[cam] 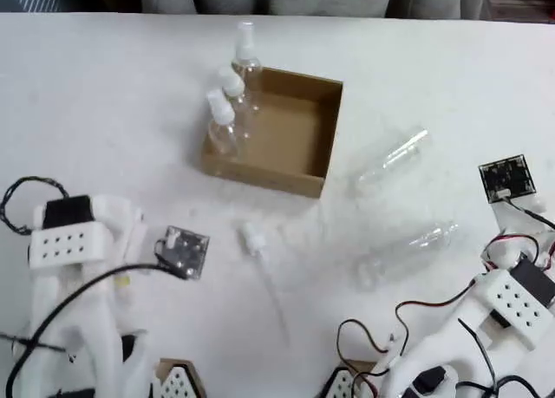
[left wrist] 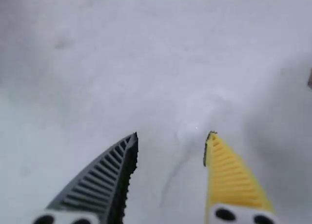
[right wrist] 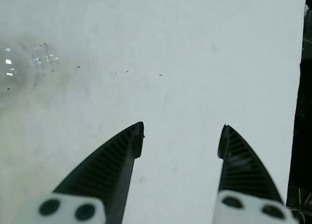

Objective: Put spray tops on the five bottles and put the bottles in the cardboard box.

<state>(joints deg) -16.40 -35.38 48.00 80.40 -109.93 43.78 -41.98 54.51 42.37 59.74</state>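
Left end effector (left wrist: 173, 134) and right end effector (right wrist: 183, 125) gape, released; three capped bottles (cam: 227, 112) stand in the cardboard box (cam: 260, 178), two uncapped bottles (cam: 395, 159) lie beside it.

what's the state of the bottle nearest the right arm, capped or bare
Bare: the bottle lies on its side on the table, its threaded neck open and uncapped.

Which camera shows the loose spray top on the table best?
The high view: the spray top lies whole, tube trailing toward the arms, in front of the cardboard box. The left wrist view catches it as a faint blur. The right wrist view faces a bottle neck.
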